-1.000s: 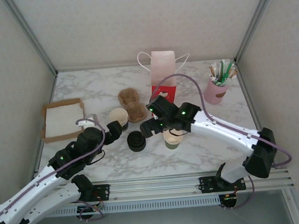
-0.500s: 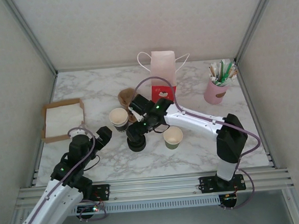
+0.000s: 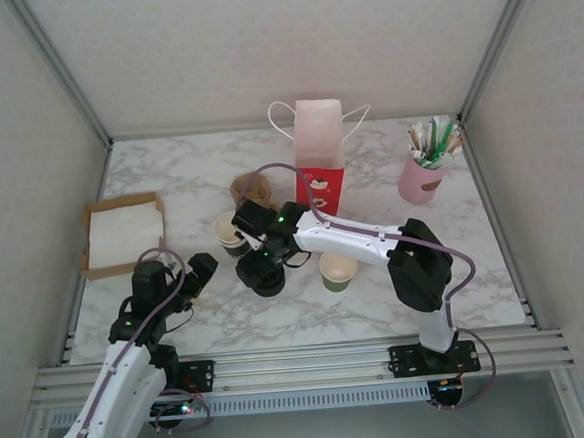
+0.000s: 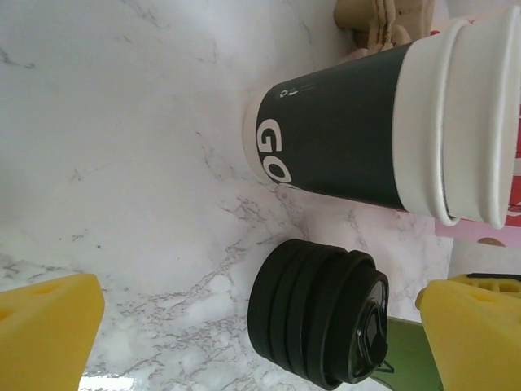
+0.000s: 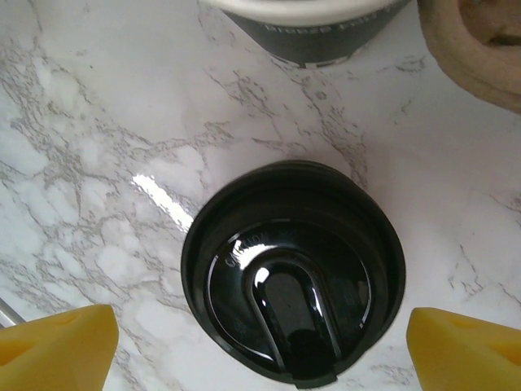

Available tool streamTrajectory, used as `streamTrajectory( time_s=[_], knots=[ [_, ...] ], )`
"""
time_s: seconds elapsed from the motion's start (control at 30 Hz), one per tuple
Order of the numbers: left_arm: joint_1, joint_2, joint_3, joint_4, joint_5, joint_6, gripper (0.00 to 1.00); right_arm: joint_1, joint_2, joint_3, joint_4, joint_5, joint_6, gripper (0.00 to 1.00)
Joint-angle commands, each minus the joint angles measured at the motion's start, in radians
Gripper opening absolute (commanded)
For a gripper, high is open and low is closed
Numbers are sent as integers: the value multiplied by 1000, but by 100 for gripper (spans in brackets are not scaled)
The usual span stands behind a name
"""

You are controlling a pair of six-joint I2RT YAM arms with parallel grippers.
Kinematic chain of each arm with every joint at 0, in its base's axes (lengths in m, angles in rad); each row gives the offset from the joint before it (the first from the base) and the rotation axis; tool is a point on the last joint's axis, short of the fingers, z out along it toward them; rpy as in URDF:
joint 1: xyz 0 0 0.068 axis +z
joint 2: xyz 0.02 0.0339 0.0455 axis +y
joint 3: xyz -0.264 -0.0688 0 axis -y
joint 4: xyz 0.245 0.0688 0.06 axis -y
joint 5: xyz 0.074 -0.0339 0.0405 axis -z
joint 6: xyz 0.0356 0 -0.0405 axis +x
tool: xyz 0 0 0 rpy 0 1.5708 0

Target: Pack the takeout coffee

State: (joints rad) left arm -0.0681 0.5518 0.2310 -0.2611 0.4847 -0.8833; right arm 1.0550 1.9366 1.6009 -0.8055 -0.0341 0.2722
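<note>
**Two open hands at the lid stack**

Nearest, the left hand [image 4: 260, 326] is spread wide and empty. It points across the table [image 3: 279, 320] at a stack of black lids [image 4: 317, 314]. The right hand [image 5: 260, 346] hangs over that stack with its yellow fingers [image 5: 57, 346] far apart on either side. They are clear of the rim and pinch nothing. Just right of the stack stands the olive-green cup [image 3: 338, 273], uncovered. Behind the lids is a dark cup [image 4: 342, 138] with a white rim. Farther back are a cardboard carrier [image 3: 250, 192] and a red-and-pink bag [image 3: 319, 147].
</note>
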Motion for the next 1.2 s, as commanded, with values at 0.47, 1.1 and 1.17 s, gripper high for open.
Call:
streamTrajectory(
  time_s=[0.47,1.1,1.17],
  knots=[
    [100,0,-30,9,150,66,100,13,117,106,-102,40,9,86],
    [103,7,-30,13,162,72,100,8,104,109,-133,15,48,86],
    [103,9,-30,14,163,72,100,3,102,101,-124,-1,54,86]
  ],
)
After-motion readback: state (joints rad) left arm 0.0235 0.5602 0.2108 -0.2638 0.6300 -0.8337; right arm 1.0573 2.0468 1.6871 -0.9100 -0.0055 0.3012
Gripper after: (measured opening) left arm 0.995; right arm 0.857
